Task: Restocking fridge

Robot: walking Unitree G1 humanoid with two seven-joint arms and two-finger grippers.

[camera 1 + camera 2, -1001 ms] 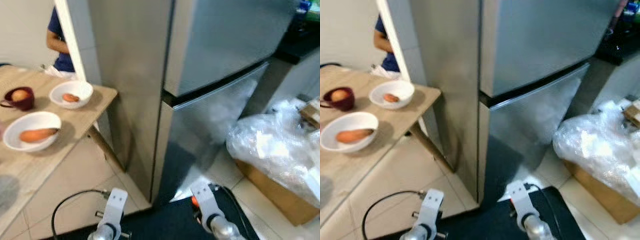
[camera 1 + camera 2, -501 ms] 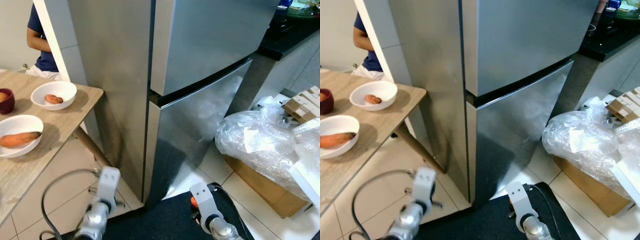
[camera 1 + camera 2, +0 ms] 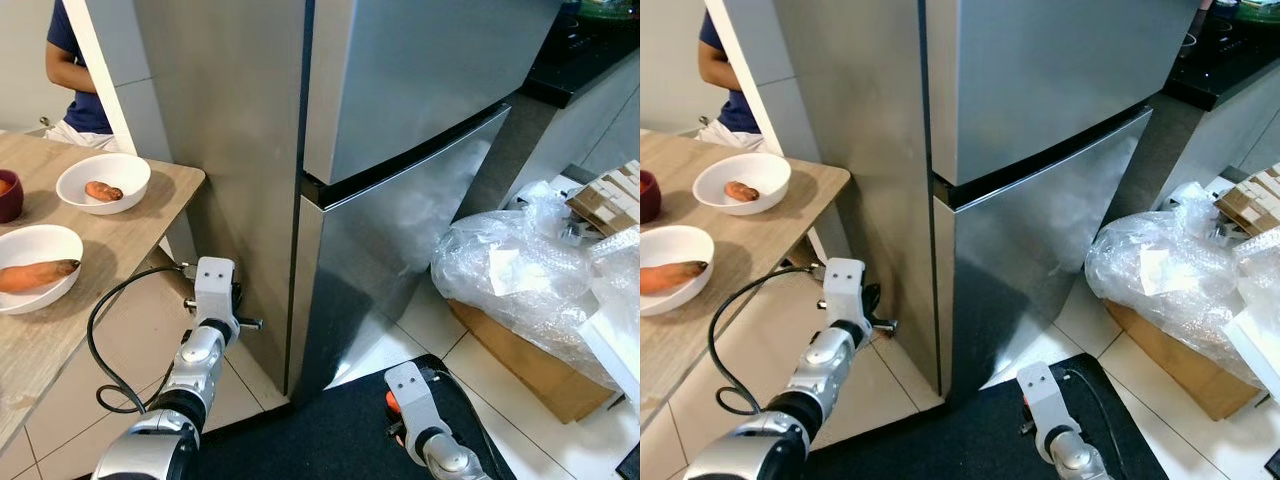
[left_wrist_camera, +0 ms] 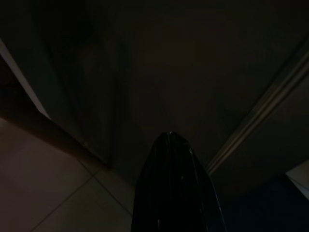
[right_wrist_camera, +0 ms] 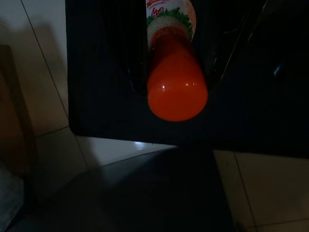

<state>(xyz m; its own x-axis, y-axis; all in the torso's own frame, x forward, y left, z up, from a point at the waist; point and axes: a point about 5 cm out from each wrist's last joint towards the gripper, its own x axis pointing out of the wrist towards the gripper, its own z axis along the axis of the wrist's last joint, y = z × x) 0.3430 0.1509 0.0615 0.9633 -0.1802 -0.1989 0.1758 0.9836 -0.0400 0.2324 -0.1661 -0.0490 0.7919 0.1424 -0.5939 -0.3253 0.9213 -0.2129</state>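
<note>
Two steel doors of the fridge (image 3: 400,130) stood shut, one above the other, with a dark seam between them. Left arm was raised toward the fridge's lower left corner, its gripper (image 3: 215,290) near the side panel and above the tiled floor (image 3: 130,400), a black cable looping down from it; in the dark left wrist view the black fingers (image 4: 175,188) looked pressed together as one dark wedge, so the jaws seemed clenched with nothing between them. Right gripper (image 5: 176,72) hung low in front of the fridge, over a dark mat (image 3: 330,430), and its jaws were grasping an orange bottle (image 5: 176,92) with a printed label, the rounded orange end pointing away from the wrist. Beside the fridge on the left stood a wooden worktop (image 3: 150,200) carrying a white bowl (image 3: 104,183) with a small brownish item, a second white bowl (image 3: 35,262) with a long orange vegetable, and a dark red cup (image 3: 8,195) at the edge of view. Behind the worktop a person in a dark blue shirt (image 3: 72,80) was partly visible. To the right of the fridge lay a heap of clear plastic wrap (image 3: 530,280) over a cardboard box (image 3: 530,360)
</note>
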